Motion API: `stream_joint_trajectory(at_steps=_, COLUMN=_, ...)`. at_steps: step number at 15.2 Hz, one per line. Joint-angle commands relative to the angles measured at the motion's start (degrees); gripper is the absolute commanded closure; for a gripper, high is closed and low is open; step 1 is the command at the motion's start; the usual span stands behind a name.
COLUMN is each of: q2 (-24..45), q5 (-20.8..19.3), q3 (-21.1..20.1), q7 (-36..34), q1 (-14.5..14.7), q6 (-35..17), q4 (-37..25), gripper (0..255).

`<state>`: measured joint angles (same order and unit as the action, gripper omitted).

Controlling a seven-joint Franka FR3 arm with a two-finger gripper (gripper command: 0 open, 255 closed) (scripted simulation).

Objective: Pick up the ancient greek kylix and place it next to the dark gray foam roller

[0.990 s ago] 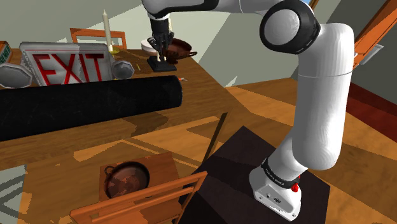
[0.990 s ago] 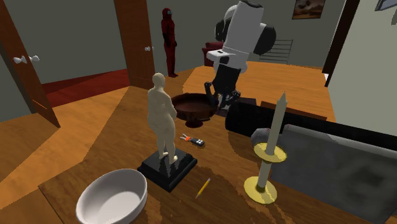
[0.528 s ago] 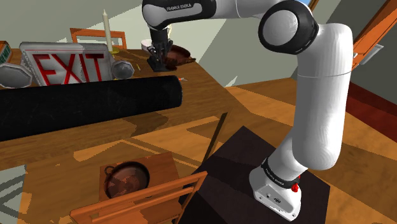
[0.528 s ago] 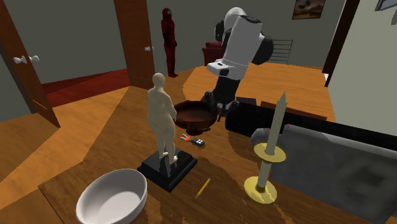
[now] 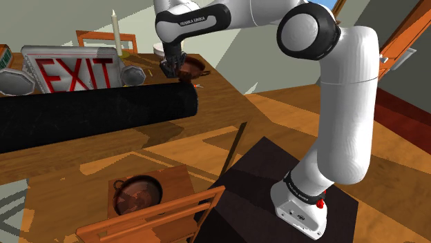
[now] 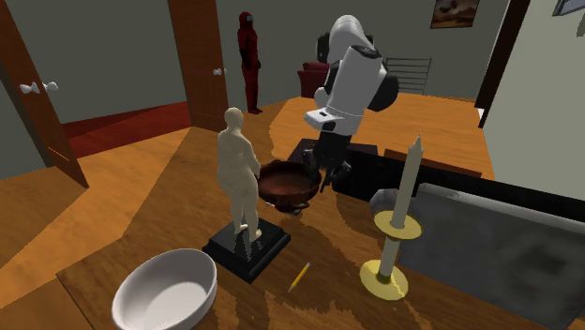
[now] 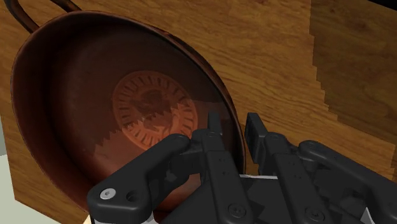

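a: brown cup (image 7: 121, 108) hangs over the table (image 7: 280, 57), jaws pinched shut on just its rim.
b: thin grip. it could tip loose, or bump the black roller (image 5: 97, 114) at seven o'clock in the shoulder view.

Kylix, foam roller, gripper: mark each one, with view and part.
kylix (image 6: 284, 181): second exterior view, inside of the brown bowl.
foam roller (image 5: 103, 114): shoulder view, curved side of the black cylinder.
gripper (image 7: 233, 126): wrist view, midway between the fingertips, which clasp the kylix's rim.
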<state>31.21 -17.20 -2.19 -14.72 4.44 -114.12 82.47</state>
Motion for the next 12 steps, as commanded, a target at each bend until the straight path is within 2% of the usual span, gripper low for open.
stream_joint_trajectory(at_steps=1, q2=0.43, q5=-0.16, q3=0.08, q7=-0.28, q1=-0.08, q6=-1.29, q4=0.76, gripper=255)
stream_joint_trajectory(at_steps=10, q2=0.9, q5=-0.32, q3=0.13, q7=-0.59, q1=-0.09, q6=-2.38, q4=1.42, gripper=255)
stream_joint_trajectory(at_steps=11, q2=0.85, q5=-0.31, q3=0.13, q7=-0.57, q1=-0.1, q6=-2.38, q4=1.47, gripper=0)
stream_joint_trajectory(at_steps=12, q2=0.82, q5=-0.3, q3=0.14, q7=-0.53, q1=-0.13, q6=-2.37, q4=1.48, gripper=0)
